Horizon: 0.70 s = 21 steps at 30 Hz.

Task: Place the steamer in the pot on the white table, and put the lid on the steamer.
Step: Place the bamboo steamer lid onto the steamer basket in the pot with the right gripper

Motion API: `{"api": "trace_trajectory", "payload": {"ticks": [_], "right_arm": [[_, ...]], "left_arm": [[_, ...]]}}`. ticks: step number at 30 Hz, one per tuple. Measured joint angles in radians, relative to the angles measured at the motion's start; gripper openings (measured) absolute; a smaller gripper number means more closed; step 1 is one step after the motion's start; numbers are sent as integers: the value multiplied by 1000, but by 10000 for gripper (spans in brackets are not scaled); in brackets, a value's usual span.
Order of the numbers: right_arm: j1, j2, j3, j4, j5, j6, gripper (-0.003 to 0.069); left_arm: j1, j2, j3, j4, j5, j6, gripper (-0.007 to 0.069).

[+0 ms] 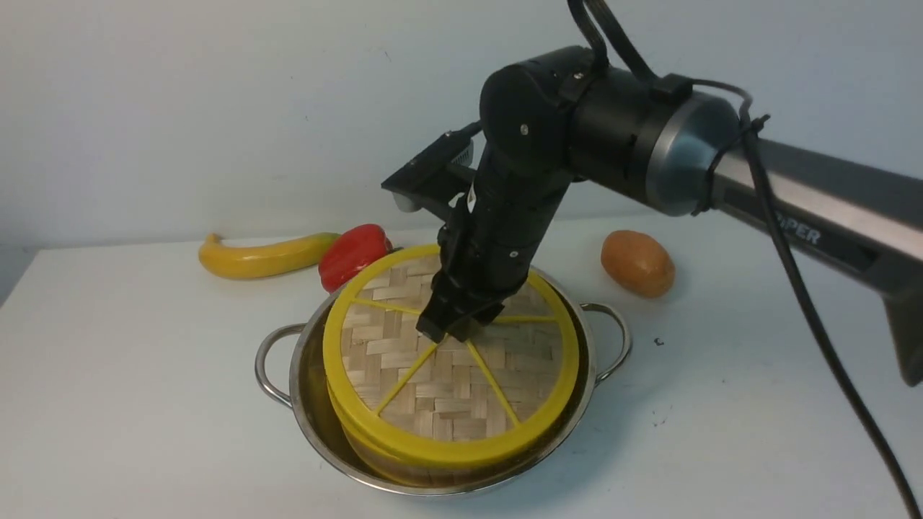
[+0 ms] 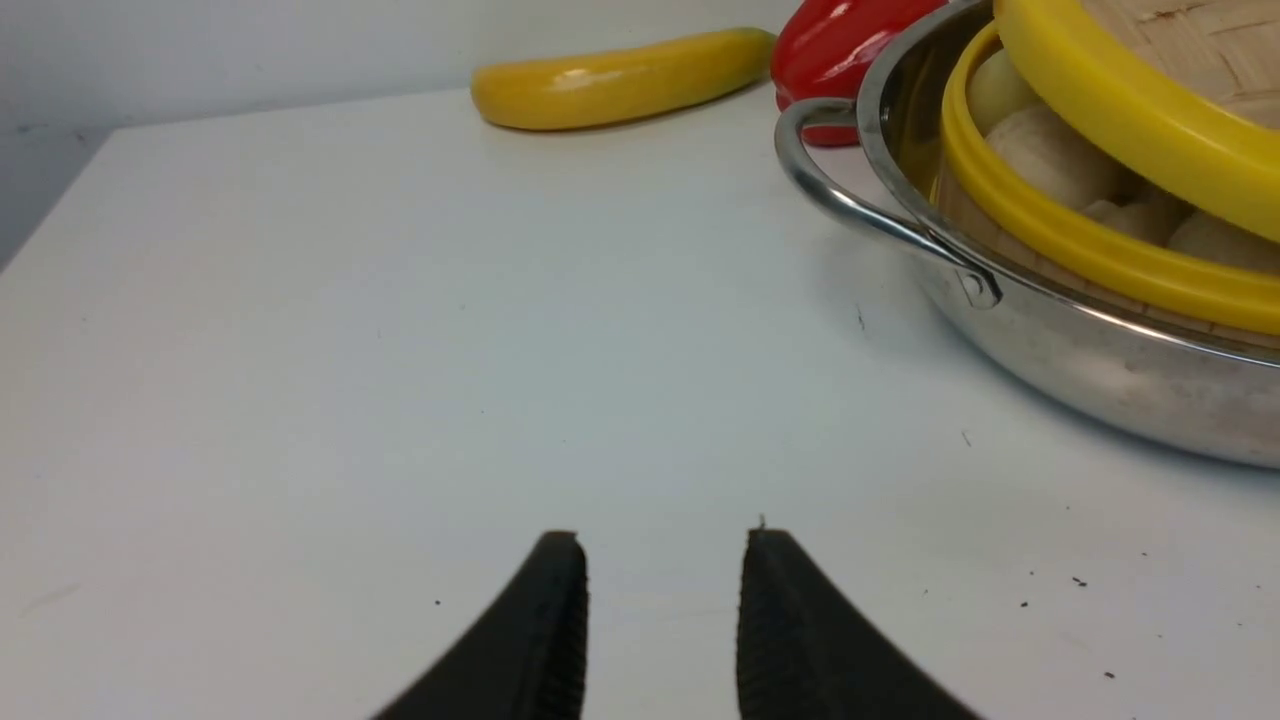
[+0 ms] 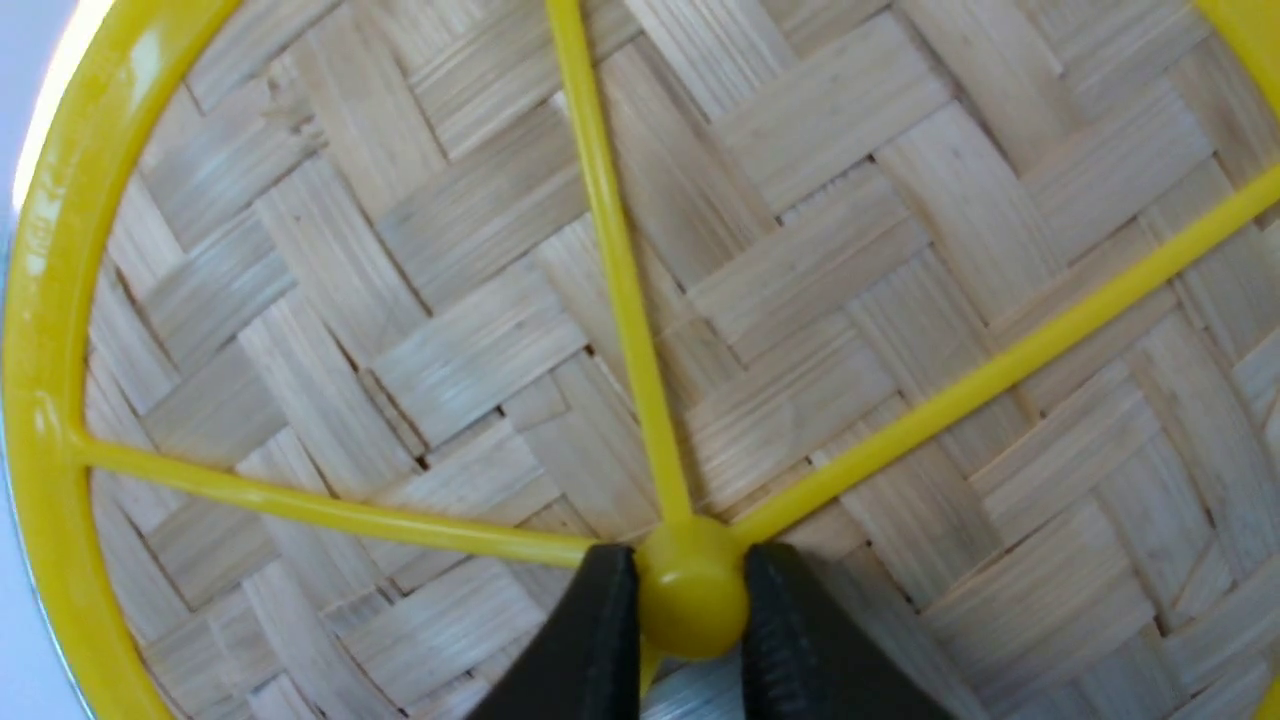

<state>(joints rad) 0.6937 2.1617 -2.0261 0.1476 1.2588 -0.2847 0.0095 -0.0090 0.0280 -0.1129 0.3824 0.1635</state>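
Done: round yellow-rimmed bamboo steamer basket (image 1: 375,450) sits inside the wide shiny stainless-steel pot (image 1: 303,404), mid white counter (image 1: 144,396).
Remaining: flat woven bamboo lid (image 1: 447,389) is over the basket but looks tilted. Seating and release not yet done, I'd judge.
Right fingers (image 3: 590,650): pinched on the lid's yellow centre knob (image 3: 690,600).
Left fingers (image 2: 545,620): parted, empty, over the counter roughly at the pot's 8 o'clock.
Left wrist only: gap under the lid near 9 o'clock, pale toy buns (image 2: 1050,155) showing.
Right wrist only: the grip on the knob, hidden from the front.

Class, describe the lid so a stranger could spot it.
On the white table stands a shiny steel pot holding a yellow-rimmed bamboo basket. Above it, tilted, is the flat round woven-bamboo lid; only it has yellow spokes and a centre knob.
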Motion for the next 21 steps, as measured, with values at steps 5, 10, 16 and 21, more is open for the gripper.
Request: {"api": "trace_trajectory", "payload": {"ticks": [5, 10, 16, 21], "right_arm": [[6, 0, -56, 3, -3, -4, 116], [12, 10, -61, 8, -4, -2, 116], [12, 7, -61, -34, -5, 3, 116], [14, -51, -61, -69, -1, 39, 116]], "left_arm": [[0, 0, 0, 0, 0, 0, 218], [0, 0, 0, 0, 0, 0, 218], [0, 0, 0, 0, 0, 0, 218], [0, 0, 0, 0, 0, 0, 218]]}}
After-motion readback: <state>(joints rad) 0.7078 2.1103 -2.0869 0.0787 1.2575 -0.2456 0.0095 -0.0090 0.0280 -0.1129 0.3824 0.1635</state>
